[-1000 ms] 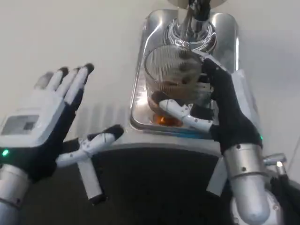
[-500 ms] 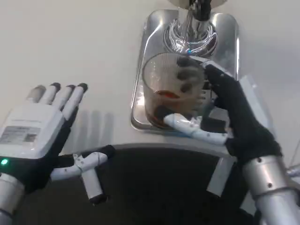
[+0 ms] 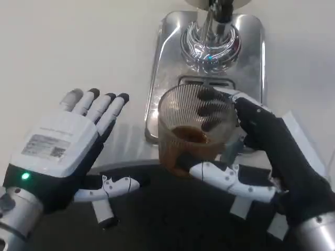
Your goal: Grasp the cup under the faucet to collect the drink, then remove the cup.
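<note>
The cup (image 3: 194, 130), amber drink in its bottom, sits gripped by the right hand (image 3: 261, 157) at the metal tray's (image 3: 167, 63) six o'clock edge; the left hand (image 3: 65, 151) hovers at nine o'clock, fingers spread wide, holding nothing.

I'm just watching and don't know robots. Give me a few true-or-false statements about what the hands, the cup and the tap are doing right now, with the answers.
1. The right hand holds the cup. True.
2. The cup is empty. False: brown drink sits in its bottom.
3. The left hand grips the faucet. False: it is open, fingers apart, off to the left of the metal tray, holding nothing.
4. The cup stands directly under the faucet. False: it is at the tray's near edge, nearer the robot than the faucet.
5. The cup is see-through. True: the hand's fingers show through its wall.
</note>
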You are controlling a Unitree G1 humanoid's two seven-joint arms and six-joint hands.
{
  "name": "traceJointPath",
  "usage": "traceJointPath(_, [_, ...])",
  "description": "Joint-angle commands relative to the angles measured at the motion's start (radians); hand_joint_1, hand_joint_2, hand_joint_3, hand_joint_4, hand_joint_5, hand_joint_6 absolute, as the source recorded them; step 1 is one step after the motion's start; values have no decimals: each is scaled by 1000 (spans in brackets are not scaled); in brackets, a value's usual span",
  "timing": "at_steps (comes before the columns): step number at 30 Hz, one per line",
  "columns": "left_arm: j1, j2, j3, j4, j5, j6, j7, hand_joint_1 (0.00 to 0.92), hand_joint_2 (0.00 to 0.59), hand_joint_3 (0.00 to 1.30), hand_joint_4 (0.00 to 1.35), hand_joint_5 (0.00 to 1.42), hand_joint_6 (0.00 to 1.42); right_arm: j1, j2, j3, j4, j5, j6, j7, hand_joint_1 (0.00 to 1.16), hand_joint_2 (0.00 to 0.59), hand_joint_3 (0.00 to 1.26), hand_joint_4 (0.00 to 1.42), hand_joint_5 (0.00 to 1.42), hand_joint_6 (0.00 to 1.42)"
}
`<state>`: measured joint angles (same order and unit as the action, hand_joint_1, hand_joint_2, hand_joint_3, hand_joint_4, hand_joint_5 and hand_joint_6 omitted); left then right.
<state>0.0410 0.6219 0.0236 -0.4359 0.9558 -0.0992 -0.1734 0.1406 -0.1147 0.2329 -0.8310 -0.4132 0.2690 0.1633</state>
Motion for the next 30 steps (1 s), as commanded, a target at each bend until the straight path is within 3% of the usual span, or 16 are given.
traceJointPath(1, [39, 17, 7, -26, -1, -17, -5, 0, 117, 0, 0, 0, 0, 30, -24, -35, -92, 49, 16, 46, 1162, 552, 588, 568, 690, 901])
traceJointPath(14, [152, 7, 60, -163, -49, -42, -49, 0, 112, 0, 0, 0, 0, 110, -87, -152, -215, 142, 48, 120, 1162, 553, 593, 579, 696, 890])
traceJointPath(16, [164, 2, 61, -184, -57, -49, -51, 0, 112, 0, 0, 0, 0, 127, -95, -168, -216, 156, 28, 127, 1162, 553, 596, 580, 697, 890])
traceJointPath(20, [176, -7, 58, -211, -69, -55, -62, 0, 111, 0, 0, 0, 0, 176, -130, -199, -216, 163, -81, 149, 1162, 553, 590, 567, 690, 890])
traceJointPath(30, [177, -28, 56, -218, -76, -60, -73, 0, 108, 0, 0, 0, 0, 246, -118, -206, -216, 181, -132, 154, 1162, 553, 588, 558, 681, 877])
